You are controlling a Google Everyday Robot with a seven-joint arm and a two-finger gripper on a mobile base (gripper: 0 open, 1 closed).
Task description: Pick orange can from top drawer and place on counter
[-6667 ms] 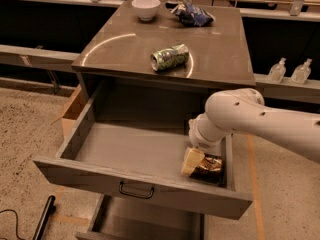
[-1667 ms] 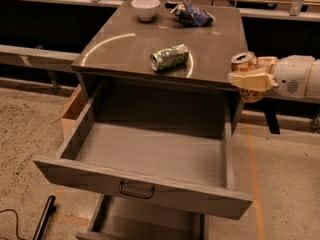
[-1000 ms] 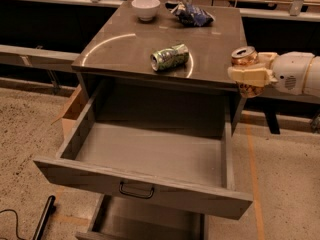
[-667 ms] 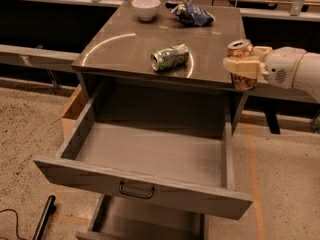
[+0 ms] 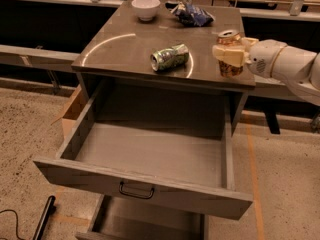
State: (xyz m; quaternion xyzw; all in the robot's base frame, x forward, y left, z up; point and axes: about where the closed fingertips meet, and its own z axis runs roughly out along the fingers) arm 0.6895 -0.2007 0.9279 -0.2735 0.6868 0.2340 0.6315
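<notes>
The orange can (image 5: 231, 68) stands upright at the counter's (image 5: 125, 44) right front part, silver top up. My gripper (image 5: 227, 54) is shut on the orange can, its cream fingers (image 5: 223, 53) wrapped around the can's middle, the white arm reaching in from the right. I cannot tell whether the can's base touches the counter or hangs just above it. The top drawer (image 5: 150, 156) is pulled wide open below and holds nothing that I can see; its dark pull handle (image 5: 136, 190) is on the front panel.
A green-and-white can (image 5: 170, 57) lies on its side mid-counter, left of my gripper. A white bowl (image 5: 145, 8) and a dark blue bag (image 5: 192, 15) sit at the counter's back. The lower drawer (image 5: 145, 229) is partly open. A cardboard box (image 5: 72, 109) stands left of the cabinet.
My gripper lifted the orange can out of the top drawer, carried it up past the cabinet's right edge, then moved left over the counter's right front part.
</notes>
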